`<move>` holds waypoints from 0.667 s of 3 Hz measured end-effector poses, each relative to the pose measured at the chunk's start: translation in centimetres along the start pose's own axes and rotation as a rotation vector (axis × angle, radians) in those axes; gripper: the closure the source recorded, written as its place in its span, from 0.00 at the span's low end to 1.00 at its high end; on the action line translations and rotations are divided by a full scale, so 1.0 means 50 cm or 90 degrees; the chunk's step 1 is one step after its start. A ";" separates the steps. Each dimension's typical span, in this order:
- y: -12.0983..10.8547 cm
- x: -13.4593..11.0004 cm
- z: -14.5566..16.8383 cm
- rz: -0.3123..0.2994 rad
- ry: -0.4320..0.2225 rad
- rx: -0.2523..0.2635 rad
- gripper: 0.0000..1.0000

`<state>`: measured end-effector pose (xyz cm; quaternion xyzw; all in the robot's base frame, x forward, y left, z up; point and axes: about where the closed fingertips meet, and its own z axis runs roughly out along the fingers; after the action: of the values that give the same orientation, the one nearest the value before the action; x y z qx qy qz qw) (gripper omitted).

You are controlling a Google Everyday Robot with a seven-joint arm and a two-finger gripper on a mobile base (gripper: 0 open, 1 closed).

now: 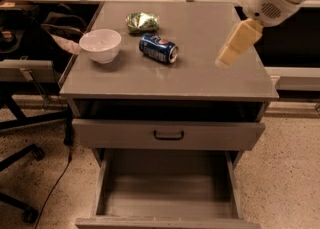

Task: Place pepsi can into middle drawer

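Note:
The pepsi can [158,48] lies on its side on the grey cabinet top [200,78], near the middle and a little to the back. It is blue with a round logo and silver ends. My gripper [231,47] hangs from the white arm at the upper right. It is above the right part of the cabinet top, well to the right of the can, and holds nothing. The middle drawer [167,193] is pulled out at the bottom of the view, with a bare flat floor.
A white bowl [100,45] stands left of the can. A shiny green snack bag [142,22] lies behind the can. A shut drawer front with a dark handle [168,135] sits above the open drawer. Office chair legs [20,163] and a cable are on the left floor.

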<state>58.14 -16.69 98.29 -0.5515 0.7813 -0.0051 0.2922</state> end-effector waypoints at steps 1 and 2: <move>-0.003 -0.075 0.044 -0.008 -0.050 -0.013 0.00; 0.001 -0.115 0.068 -0.015 -0.095 -0.029 0.00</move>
<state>60.94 -10.63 98.06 -0.5662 0.7508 0.0503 0.3365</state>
